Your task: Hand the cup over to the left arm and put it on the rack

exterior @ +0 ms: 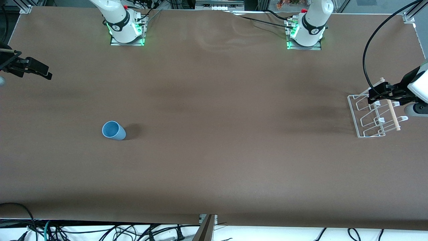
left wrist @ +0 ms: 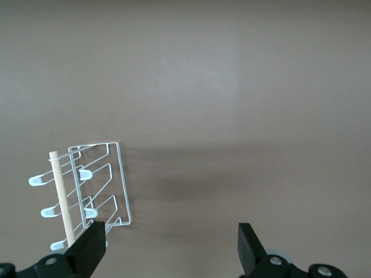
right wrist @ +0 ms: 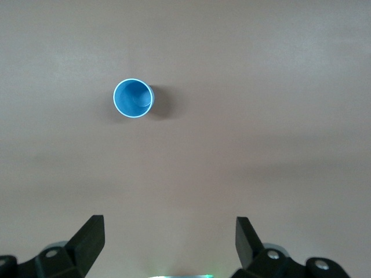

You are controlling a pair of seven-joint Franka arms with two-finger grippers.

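The light blue cup [exterior: 113,130] stands upright with its mouth up on the brown table [exterior: 214,150], toward the right arm's end. It also shows in the right wrist view [right wrist: 133,98], well clear of the fingers. My right gripper [exterior: 45,72] hangs open and empty over the table's edge at the right arm's end; in its wrist view [right wrist: 169,237] the jaws are wide apart. The white wire rack [exterior: 371,115] with its wooden dowel [exterior: 392,112] sits at the left arm's end. My left gripper [exterior: 372,97] hovers open and empty over the rack [left wrist: 101,185]; its own view [left wrist: 171,246] shows nothing between the jaws.
The two arm bases [exterior: 125,28] [exterior: 306,31] stand along the table's farther edge. A black cable [exterior: 367,63] loops above the left gripper. Loose cables [exterior: 100,231] lie below the table's nearer edge.
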